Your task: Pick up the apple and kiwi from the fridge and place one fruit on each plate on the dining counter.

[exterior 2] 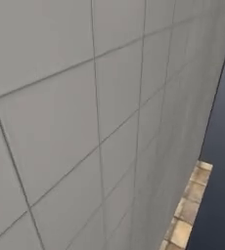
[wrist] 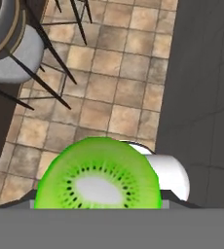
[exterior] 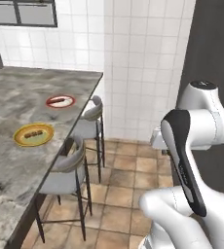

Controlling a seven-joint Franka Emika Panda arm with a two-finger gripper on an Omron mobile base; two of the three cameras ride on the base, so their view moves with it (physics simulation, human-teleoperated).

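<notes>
A kiwi (wrist: 98,174) is seen at the bottom middle of the hand view. Its cut face is bright green with a pale middle and a ring of tiny black seeds. The kiwi sits right where the fingers come up, but the fingers are hidden behind it, so it cannot be told whether they are closed on it. Below the kiwi a brown tiled floor (wrist: 109,92) is seen, and a grey round stool (wrist: 11,53) with thin dark legs is seen in the upper left.

In the left base view, the counter (exterior: 16,160) with its grey-brown stone top is seen on the left side. Two plates are lying on it, apart from each other. The yellow plate (exterior: 33,134) is found at the middle left. The white plate with the red rim (exterior: 60,101) is found a little higher and to the right. Two stools are placed beside the counter. The white arm (exterior: 192,141) is seen at the lower right.

A grey tiled wall (exterior 2: 85,122) is seen in the right base view.
</notes>
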